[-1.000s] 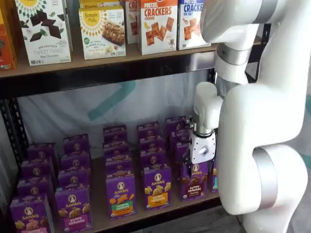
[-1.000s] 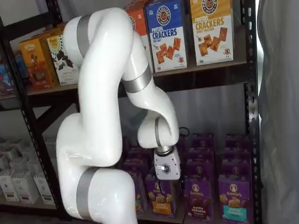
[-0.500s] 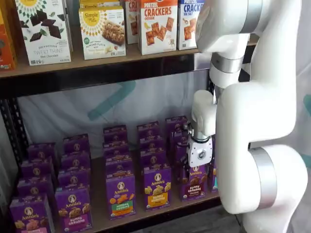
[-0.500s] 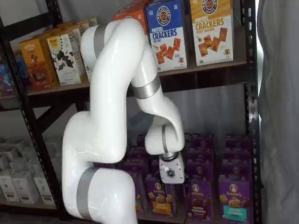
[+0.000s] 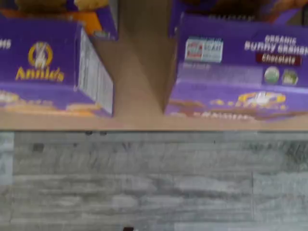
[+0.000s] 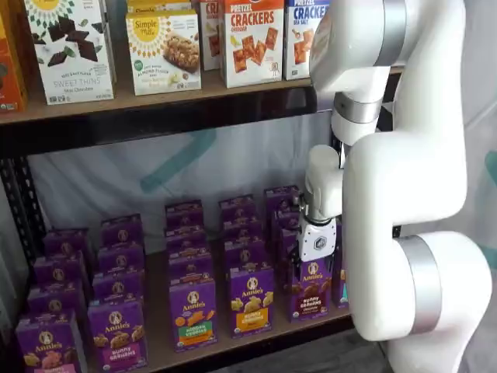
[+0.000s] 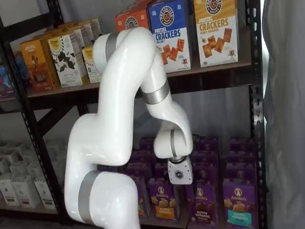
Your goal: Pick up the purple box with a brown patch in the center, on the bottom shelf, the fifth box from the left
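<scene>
The purple box (image 6: pixel 310 293) with brown bunny cookies at its centre stands at the front edge of the bottom shelf (image 6: pixel 155 342); in a shelf view it is the carton (image 7: pixel 204 205) with a dark band. My gripper (image 6: pixel 317 270) hangs just above and in front of this box, open, with nothing between its fingers. In a shelf view the gripper (image 7: pixel 180 187) sits slightly left of the box. The wrist view looks down on the box's top (image 5: pixel 236 72), labelled "Chocolate".
Rows of purple Annie's cartons fill the shelf, among them an orange-banded carton (image 6: pixel 251 299) left of the target and a teal-banded one (image 7: pixel 238 208) to its right. Cracker boxes (image 6: pixel 252 40) stand on the upper shelf. Grey plank floor (image 5: pixel 154 183) lies below the shelf edge.
The arm has swung toward the shelf's right side, and the gripper has dropped slightly to hang closer over the chocolate box. The jaws remain open.
</scene>
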You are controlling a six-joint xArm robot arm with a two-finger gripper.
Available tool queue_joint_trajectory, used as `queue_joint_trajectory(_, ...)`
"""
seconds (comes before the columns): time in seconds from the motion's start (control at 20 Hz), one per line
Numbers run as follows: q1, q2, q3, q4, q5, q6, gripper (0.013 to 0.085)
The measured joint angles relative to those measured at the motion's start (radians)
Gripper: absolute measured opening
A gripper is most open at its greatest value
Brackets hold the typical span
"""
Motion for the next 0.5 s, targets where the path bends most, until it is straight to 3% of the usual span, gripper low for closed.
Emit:
queue_joint_trajectory(0.1,-0.007,0.027,-0.043,0.024,0.015,-0.03,0.085)
queue_joint_trajectory(0.3,-0.024,0.076,-0.128,-0.007,0.058,-0.017,0.085)
queue_joint_trajectory(0.5,-0.03,0.118,-0.191,0.014,0.081,-0.046,0.085)
